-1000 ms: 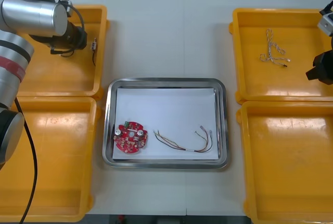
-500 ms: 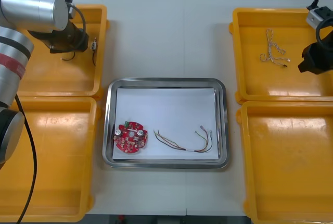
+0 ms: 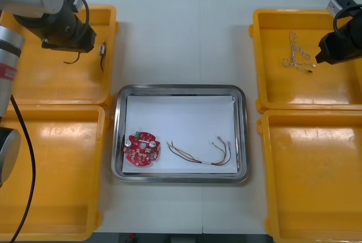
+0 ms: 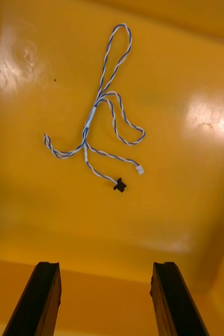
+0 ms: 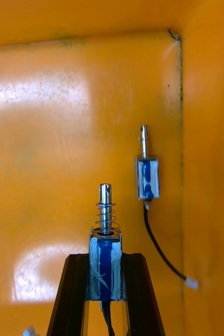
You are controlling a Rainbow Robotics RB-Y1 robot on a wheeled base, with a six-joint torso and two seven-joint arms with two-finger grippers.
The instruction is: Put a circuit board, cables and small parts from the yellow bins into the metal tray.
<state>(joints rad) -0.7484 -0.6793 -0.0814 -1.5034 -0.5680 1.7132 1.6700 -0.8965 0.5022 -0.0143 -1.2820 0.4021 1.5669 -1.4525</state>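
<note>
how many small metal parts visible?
2. One small metal part is held in the left gripper; the second part lies on the yellow bin floor beside its wall. Others may be hidden.

A: What colour are the bins (image 3: 62, 79)?
B: Yellow. The tray (image 3: 181, 89) has a shiny grey rim and is white inside.
A: And in it?
B: At 8 o'clock, a red circuit board (image 3: 142, 150) with silver dots. At 5 o'clock, a red and yellow cable (image 3: 195, 160).
A: In the 2 o'clock bin?
B: A twisted cable (image 4: 89, 123), blue and white.
A: The small metal part (image 5: 105, 241)?
B: Silver, with a blue band.
</note>
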